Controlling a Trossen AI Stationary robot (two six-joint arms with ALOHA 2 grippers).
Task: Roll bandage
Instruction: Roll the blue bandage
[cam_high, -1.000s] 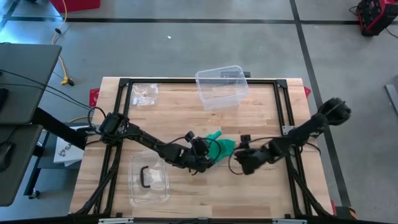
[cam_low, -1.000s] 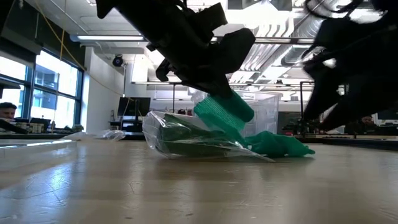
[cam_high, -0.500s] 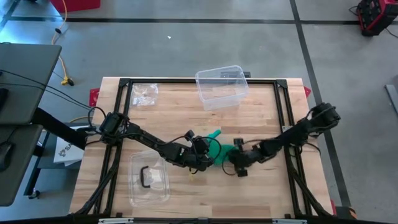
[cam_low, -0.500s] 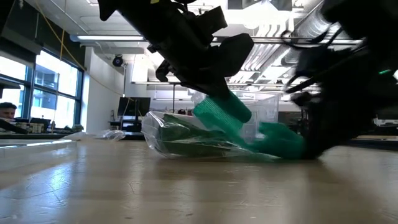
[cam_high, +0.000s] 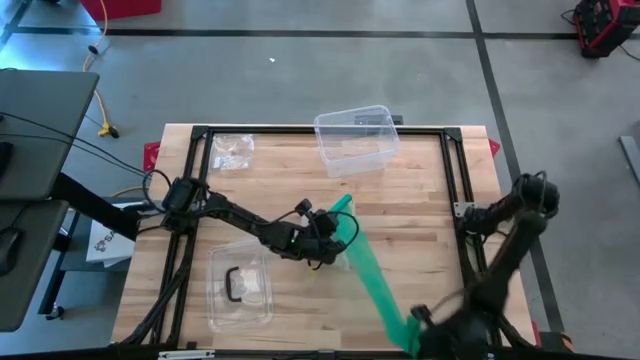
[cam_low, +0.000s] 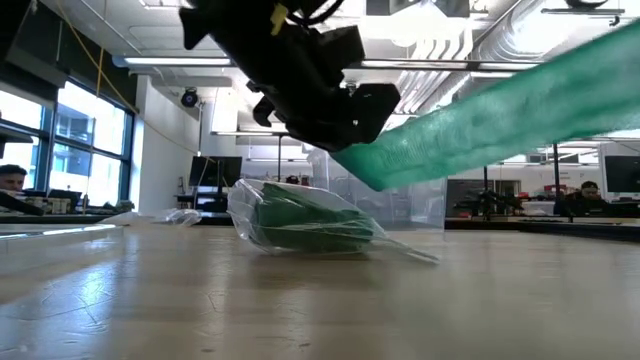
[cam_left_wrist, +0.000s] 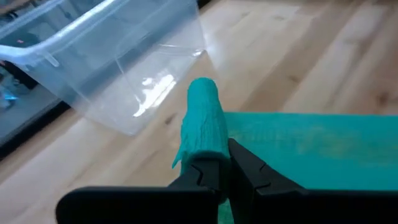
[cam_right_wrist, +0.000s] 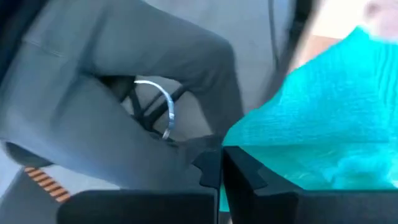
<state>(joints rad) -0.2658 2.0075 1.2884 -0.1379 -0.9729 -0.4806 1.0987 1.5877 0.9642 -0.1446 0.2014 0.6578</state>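
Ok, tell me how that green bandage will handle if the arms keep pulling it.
Probably floppy: the bandage spans between the left tool and right tool only because both grip it. Likely light and stretchy, judging by its crinkled weave. Released, it would probably drop limp onto the table.

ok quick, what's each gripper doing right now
Left gripper: shut on the rolled end of the green bandage.
Right gripper: shut on the bandage's free end.
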